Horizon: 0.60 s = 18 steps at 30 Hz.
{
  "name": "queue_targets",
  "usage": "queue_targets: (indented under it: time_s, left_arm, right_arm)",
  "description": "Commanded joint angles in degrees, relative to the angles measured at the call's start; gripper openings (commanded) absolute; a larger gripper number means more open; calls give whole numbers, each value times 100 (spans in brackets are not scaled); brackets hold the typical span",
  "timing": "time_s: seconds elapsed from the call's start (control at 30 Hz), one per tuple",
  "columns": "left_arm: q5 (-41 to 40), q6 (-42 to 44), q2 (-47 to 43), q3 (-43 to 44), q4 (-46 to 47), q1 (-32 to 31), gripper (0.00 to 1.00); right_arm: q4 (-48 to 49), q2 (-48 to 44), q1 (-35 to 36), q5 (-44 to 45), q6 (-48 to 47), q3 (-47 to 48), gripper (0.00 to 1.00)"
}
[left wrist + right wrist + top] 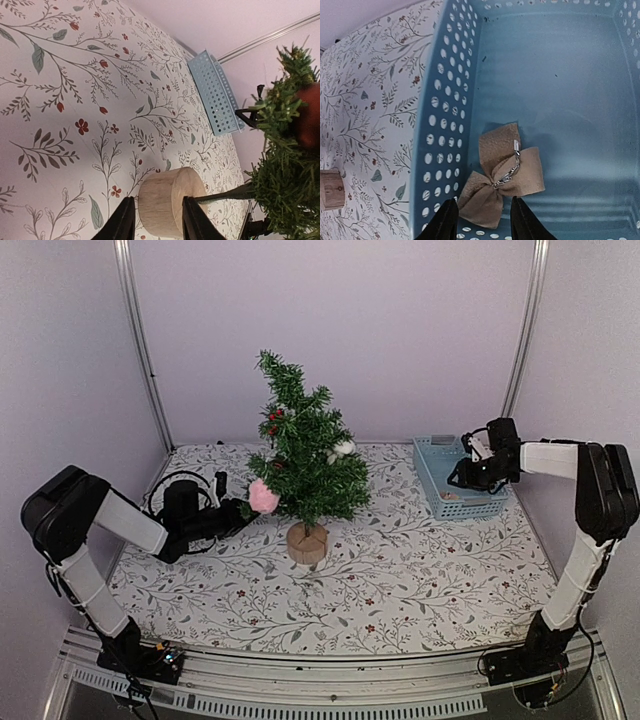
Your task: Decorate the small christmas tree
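Observation:
The small christmas tree (305, 455) stands mid-table on its pale wooden stump (307, 543). It carries a pink pom-pom (263, 496) on a low left branch, a white ornament (343, 449) and red berries (273, 420). My left gripper (238, 510) is just left of the pom-pom. In the left wrist view that gripper (157, 225) is open and empty, with the stump (170, 200) beyond its fingers. My right gripper (462, 478) hangs over the blue basket (440, 455). It (482, 222) is open just above a tan bow (502, 175) with a silver wire, lying on the basket floor.
The basket wall (442, 125) with round holes runs close along the left side of the bow. Tree branches (285, 170) and a red ornament (310, 115) hang to the right of the left gripper. White walls and metal posts (140, 340) enclose the floral tabletop (400, 580).

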Motion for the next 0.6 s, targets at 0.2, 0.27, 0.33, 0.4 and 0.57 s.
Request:
queue_targets:
  time_s: [0.2,0.27,0.33,0.4,0.57]
  left_arm:
    - [-38,153,-184,64,-194,49,34]
    - [-40,151,-188,74,-213,48,34]
    - [-46,161,-169,103,-224,50,34]
    - [-53,162,-165,120,-235,48,34]
    - [-63,165,-168,138,-261,44,34]
  right_arm:
    - [-340,938,-22,755,-328,749,39]
    - [-450,1122,-27,871,-368,872,42]
    - [-484,1229,-21,988,-379,911,46]
    - [-500,1287,-23,1010,-379,907,45]
    - [-663,1457,-49,751,-607,976,43]
